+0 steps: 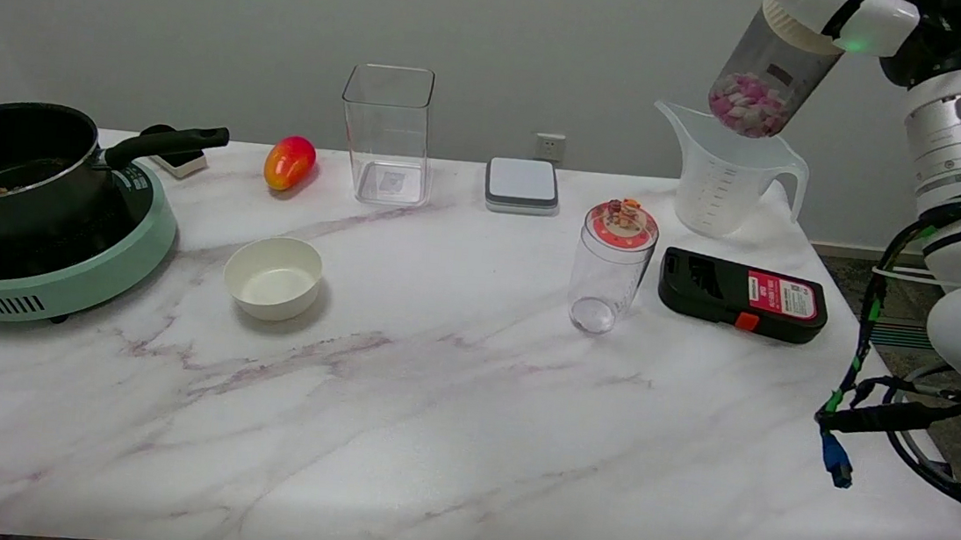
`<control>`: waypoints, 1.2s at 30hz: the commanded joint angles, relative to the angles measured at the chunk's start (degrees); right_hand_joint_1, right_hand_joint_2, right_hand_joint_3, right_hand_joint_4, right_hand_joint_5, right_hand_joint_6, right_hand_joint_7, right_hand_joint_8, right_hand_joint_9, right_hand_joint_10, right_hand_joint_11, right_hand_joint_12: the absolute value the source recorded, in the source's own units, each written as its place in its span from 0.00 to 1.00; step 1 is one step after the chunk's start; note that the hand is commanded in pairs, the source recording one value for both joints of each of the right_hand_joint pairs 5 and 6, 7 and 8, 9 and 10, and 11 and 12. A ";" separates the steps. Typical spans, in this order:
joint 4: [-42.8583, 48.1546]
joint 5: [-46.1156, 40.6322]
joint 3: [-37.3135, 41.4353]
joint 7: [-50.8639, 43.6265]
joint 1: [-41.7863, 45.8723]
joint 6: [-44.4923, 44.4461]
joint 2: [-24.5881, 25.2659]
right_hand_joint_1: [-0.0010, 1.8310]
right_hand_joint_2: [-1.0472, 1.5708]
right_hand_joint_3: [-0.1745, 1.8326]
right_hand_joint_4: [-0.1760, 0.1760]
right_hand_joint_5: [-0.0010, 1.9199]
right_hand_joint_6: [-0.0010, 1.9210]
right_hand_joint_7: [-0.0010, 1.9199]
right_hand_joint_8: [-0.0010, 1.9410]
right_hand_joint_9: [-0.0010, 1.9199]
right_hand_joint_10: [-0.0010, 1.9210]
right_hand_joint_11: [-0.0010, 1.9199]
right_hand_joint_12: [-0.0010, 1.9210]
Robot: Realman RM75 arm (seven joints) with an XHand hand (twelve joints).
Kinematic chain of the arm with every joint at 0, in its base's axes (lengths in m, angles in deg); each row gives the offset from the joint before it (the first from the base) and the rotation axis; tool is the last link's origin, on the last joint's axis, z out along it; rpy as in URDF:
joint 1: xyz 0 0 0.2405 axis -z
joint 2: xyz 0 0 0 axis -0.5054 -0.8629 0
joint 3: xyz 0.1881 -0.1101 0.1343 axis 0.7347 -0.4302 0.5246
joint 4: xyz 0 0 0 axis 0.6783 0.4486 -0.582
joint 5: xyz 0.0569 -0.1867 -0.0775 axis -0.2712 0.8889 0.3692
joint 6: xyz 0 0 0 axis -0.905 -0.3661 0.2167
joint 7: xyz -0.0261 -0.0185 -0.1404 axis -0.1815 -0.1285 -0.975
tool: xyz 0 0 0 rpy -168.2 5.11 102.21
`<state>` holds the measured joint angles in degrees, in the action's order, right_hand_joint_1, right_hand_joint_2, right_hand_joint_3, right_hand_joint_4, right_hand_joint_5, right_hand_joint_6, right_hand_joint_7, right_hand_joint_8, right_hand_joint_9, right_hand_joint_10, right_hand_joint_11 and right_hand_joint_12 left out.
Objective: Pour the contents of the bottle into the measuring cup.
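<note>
The right hand (831,13) (mostly out of frame) grips the bottle (773,64) at one o'clock, its long axis tipped, lower end just over the cup (722,183), candy gathered there.

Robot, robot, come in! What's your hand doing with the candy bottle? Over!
Right hand holds bottle tipped, bottom down over measuring cup. Pink and white pieces bunched at the bottom. Nothing in the way.

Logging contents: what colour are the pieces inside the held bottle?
Pink and white pieces, seen only in the head view.
</note>
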<state>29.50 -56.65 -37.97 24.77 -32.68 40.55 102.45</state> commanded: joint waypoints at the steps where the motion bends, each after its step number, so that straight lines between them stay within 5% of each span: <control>1: -1.67 2.46 10.56 -0.33 12.59 -2.45 1.78 0.78 0.68 0.53 0.50 0.58 0.58 0.76 0.75 0.73 0.73 0.57 0.57; 8: -1.66 5.52 18.98 -0.33 20.91 -1.81 4.70 0.79 0.65 0.57 0.50 0.56 0.56 0.75 0.74 0.72 0.72 0.57 0.57; 19: -0.14 10.22 16.94 -0.98 27.32 -2.13 7.90 0.79 0.67 0.55 0.50 0.59 0.59 0.77 0.76 0.74 0.74 0.58 0.58; 36: 3.23 12.07 11.56 -27.59 22.92 6.48 5.94 0.80 0.68 0.55 0.50 0.58 0.58 0.77 0.76 0.74 0.74 0.59 0.59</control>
<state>30.51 -46.96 -23.34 16.97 -8.91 40.55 109.02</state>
